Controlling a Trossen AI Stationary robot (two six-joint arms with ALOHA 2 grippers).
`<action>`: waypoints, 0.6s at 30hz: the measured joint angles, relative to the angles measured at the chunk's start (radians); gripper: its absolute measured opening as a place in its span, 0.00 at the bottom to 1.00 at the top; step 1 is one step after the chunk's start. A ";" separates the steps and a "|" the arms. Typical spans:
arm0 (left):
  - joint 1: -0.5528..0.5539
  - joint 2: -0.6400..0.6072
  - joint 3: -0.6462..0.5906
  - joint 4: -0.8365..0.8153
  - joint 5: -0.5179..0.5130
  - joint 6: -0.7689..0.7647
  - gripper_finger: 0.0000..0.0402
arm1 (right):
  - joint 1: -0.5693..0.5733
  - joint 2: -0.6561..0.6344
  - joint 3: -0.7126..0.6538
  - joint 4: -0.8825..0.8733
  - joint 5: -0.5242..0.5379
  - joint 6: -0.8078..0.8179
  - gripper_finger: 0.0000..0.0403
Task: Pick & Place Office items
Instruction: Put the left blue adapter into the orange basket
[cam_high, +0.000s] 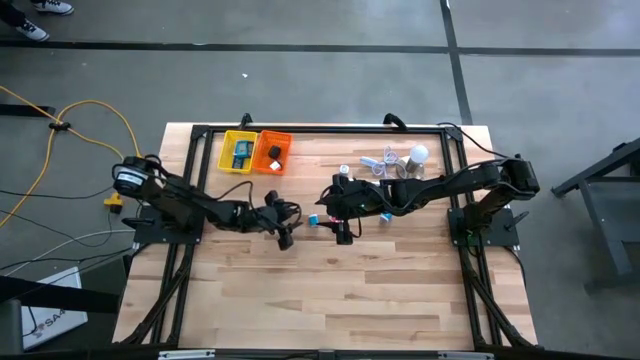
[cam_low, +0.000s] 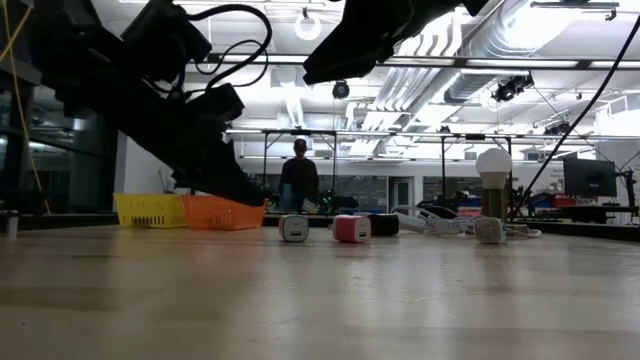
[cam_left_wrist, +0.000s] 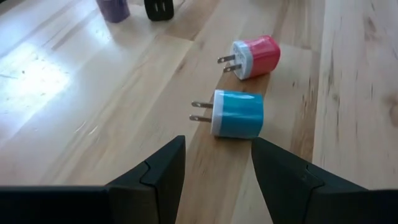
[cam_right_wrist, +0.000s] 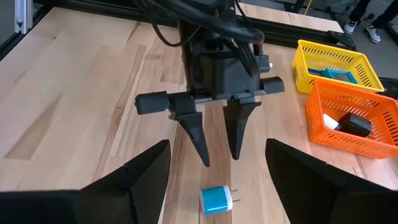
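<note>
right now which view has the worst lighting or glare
Low view: backlit by bright ceiling lights, so the arms are near-black silhouettes above the pink charger. Left wrist view: a sunlit glare patch on the table away from the blue charger. High view: evenly lit.

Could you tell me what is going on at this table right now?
Two dark robot arms are sorting small office items on a wooden table. The left gripper hangs open just short of a blue plug-in charger cube, not touching it; a pink-red charger cube lies beyond. The right gripper hovers open, empty, facing it across the blue cube. A yellow mesh basket and an orange mesh basket at the far edge already hold pieces.
</note>
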 joint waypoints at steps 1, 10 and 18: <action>0.000 0.004 -0.001 0.006 0.000 -0.001 0.44 | 0.000 0.000 0.000 0.000 0.000 0.000 0.62; 0.000 0.011 -0.011 0.033 0.007 0.000 0.44 | 0.000 0.000 0.000 0.000 0.000 0.000 0.62; 0.000 0.013 -0.011 0.031 0.015 0.008 0.46 | 0.000 0.000 0.000 0.000 0.000 0.000 0.62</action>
